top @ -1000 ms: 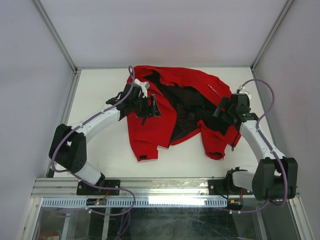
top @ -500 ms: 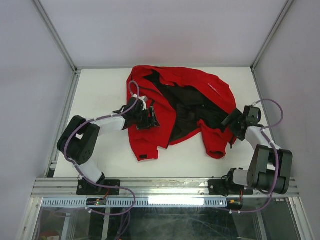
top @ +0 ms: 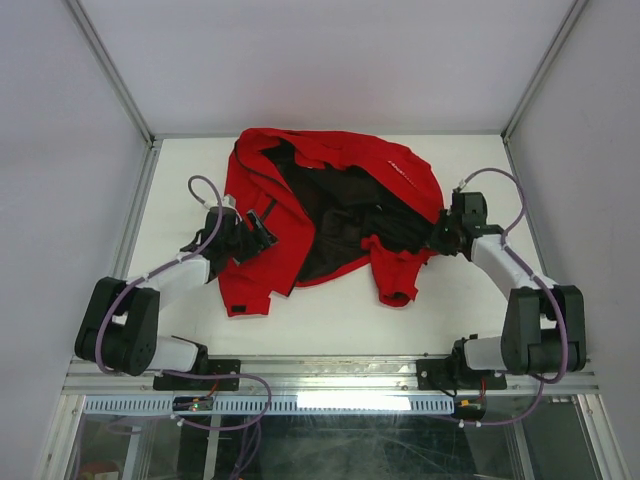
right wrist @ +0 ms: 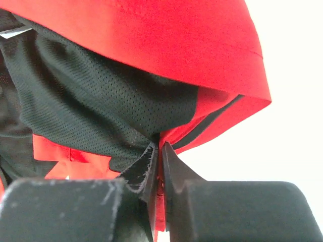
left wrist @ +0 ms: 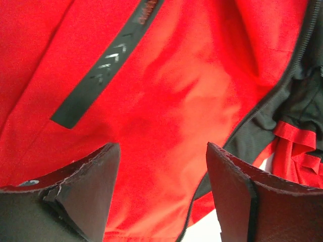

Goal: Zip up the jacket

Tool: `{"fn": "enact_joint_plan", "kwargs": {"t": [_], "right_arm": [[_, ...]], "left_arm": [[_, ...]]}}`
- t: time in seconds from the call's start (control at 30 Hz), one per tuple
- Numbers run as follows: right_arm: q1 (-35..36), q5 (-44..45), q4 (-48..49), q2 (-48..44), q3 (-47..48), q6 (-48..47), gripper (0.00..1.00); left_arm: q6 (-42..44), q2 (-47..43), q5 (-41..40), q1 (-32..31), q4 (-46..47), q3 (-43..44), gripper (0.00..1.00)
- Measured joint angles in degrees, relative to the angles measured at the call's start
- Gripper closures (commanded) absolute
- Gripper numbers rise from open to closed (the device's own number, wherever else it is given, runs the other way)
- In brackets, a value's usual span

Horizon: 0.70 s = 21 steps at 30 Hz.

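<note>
One jacket (top: 290, 240), red, lies open and rumpled on the white tabletop (top: 330, 330), reaching from close to the near edge to the far edge.

Nearest the arm bases: two sleeve ends point toward the near edge. The left sleeve (top: 245, 290) is flat, with a small black tab (top: 238, 307) at its cuff. The right sleeve (top: 395, 280) is bunched.

Next back, left side: the left tool (top: 252, 232) sits at the outer side of the left front panel.
- Wrist view: its fingers (left wrist: 96, 176) stand well apart, with mostly red cloth seen between them.
- Whether they touch the cloth cannot be told.
- Beyond them a black pocket strip (left wrist: 101, 85) runs slantwise.
- The dark front zipper (left wrist: 282, 75) edges the panel at the right, with black lining (left wrist: 303, 106) past it.

Same depth, right side: the right tool (top: 440, 238) is at the jacket's right edge.
- Wrist view: its fingers (right wrist: 176, 171) are pressed together, clamped on a pinch of the jacket edge, with lining and red cloth both caught.
- A red fold arches over the pinch.

Farther: the front is unzipped and lining is exposed through the middle. There is white lettering (top: 400, 170) on the right chest. The collar (top: 270, 140) lies closest to the far edge.
</note>
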Motion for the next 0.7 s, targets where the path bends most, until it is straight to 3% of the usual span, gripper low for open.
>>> {"fn": "enact_joint_plan", "kwargs": {"t": [0.2,0.33,0.43,0.5,0.7], "right_arm": [[3.93,11.04,-12.04,-6.82,8.24,-3.02,0.97],[12.59,20.28,-19.47,-8.7,18.05,-5.84,0.96],[23.02,24.33,-21.99,-7.19,23.85,-7.98,0.83],[31.34,26.64,-22.56,-3.76,26.93,-9.4,0.69],[48.19,23.1,-22.82,13.57,31.87,-12.79,0.42]], "left_arm": [[-0.15,-3.54,1.95,-0.04,-1.44,0.24,0.28],[-0.11,-6.67,3.48,-0.09,-2.86,1.55,0.28],[-0.07,-9.11,4.31,-0.44,-3.54,2.64,0.28],[0.09,-10.27,4.85,-0.79,-3.82,3.15,0.28],[0.31,-11.04,7.04,-1.68,-5.33,3.48,0.27]]}}
